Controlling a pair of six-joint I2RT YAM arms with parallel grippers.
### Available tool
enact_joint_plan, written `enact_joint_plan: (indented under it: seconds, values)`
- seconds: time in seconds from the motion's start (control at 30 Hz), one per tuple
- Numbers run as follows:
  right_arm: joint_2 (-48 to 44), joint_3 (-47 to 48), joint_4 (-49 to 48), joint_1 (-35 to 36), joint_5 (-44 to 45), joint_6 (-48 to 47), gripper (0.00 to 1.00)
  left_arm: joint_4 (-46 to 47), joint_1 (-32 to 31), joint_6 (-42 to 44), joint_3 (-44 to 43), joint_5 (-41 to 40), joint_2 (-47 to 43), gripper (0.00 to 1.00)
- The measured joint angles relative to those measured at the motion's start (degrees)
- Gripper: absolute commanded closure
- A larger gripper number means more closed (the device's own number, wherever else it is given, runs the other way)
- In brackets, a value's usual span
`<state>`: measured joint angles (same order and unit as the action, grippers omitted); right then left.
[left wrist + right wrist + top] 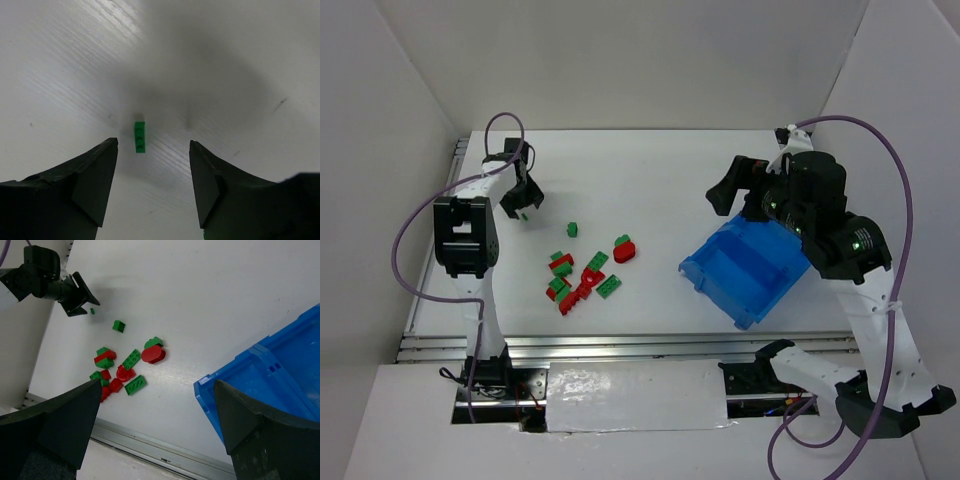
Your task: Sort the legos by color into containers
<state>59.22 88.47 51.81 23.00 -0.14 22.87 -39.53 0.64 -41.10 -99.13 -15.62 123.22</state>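
The left gripper [153,144] hangs spread near the white table's [650,170] left edge, a lone green brick [140,136] between its fingers (touching neither). The right gripper [157,386], also spread, grips nothing; its arm hides the blue bin's [740,270] far corner. Red and green legos [582,277] cluster between.

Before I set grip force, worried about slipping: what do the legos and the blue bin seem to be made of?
The legos look like hard moulded plastic, probably glossy: crisp studs, saturated red and green. The blue bin seems plastic too, semi-glossy: thin moulded walls, soft sheen.
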Motion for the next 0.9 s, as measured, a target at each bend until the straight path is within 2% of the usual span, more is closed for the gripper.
enact_joint_plan:
  seconds: [0.1, 0.17, 0.2, 0.27, 0.37, 0.43, 0.47, 0.53, 0.57, 0.8, 0.9]
  values:
    - [0.11, 0.00, -0.02, 0.00, 0.70, -0.24, 0.00, -0.09, 0.50, -1.07, 0.04, 0.07, 1.75, 0.38]
    - [0.20, 0.00, -0.02, 0.00, 1.01, -0.46, 0.00, -0.04, 0.85, -1.40, 0.13, -0.09, 2.14, 0.39]
    - [0.28, 0.00, -0.02, 0.00, 1.14, -0.50, 0.00, -0.07, 0.94, -1.44, 0.13, -0.22, 2.19, 0.46]
    - [0.61, 0.00, -0.02, 0.00, 1.36, -0.74, 0.00, 0.02, 0.98, -1.73, 0.13, -0.52, 2.29, 0.50]
    - [1.64, 0.09, -0.02, 0.00, 1.46, -1.09, 0.00, 0.13, 0.98, -2.58, 0.31, -0.81, 2.49, 0.68]
    - [2.45, 0.15, -0.02, 0.00, 1.51, -1.36, 0.00, 0.68, 1.03, -2.89, 0.96, -1.11, 2.36, 0.71]
    - [2.78, 0.15, -0.02, 0.00, 1.57, -1.42, 0.01, 1.03, 1.05, -2.91, 1.44, -1.20, 2.08, 0.80]
    - [3.37, 0.26, -0.02, 0.00, 1.73, -1.60, 0.00, 1.97, 1.05, -3.23, 2.54, -1.18, 1.42, 0.90]
    - [3.61, 0.35, 0.00, 0.00, 1.84, -1.66, 0.00, 2.29, 1.05, -3.23, 2.91, -1.16, 1.16, 1.00]
    - [4.46, 1.40, 0.04, 0.00, 3.72, -1.46, 0.00, 2.08, 0.74, -2.58, 3.48, 0.76, 0.09, 1.00]
    - [4.83, 2.60, 0.20, -0.68, 7.06, 0.22, 0.00, 1.27, -2.05, -1.01, 2.84, 3.72, -2.32, 1.00]
